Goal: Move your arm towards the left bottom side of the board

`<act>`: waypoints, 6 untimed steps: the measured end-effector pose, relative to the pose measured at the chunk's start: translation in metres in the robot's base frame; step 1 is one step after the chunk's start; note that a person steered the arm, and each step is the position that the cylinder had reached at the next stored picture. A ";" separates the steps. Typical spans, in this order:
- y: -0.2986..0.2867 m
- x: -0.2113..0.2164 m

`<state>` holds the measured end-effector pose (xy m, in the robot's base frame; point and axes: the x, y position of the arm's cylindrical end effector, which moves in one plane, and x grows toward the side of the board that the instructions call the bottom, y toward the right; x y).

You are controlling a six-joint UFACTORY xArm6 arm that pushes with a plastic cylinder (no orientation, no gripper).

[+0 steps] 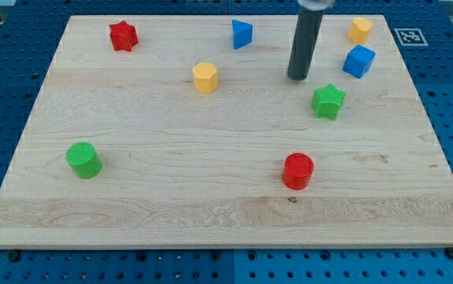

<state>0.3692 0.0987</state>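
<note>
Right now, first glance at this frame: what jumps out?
My tip ends the dark rod coming down from the view's top, resting on the wooden board right of centre, between the blue triangular block and the blue cube, with the green star just below-right. Toward the view's bottom, the green cylinder sits left and the red cylinder right of centre.

A single camera looks down at a slant from the near edge of the wooden board point(211, 205). It sits close enough that the board nearly fills the frame.
</note>
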 end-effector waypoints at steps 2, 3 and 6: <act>-0.091 0.094; -0.152 0.133; -0.268 0.219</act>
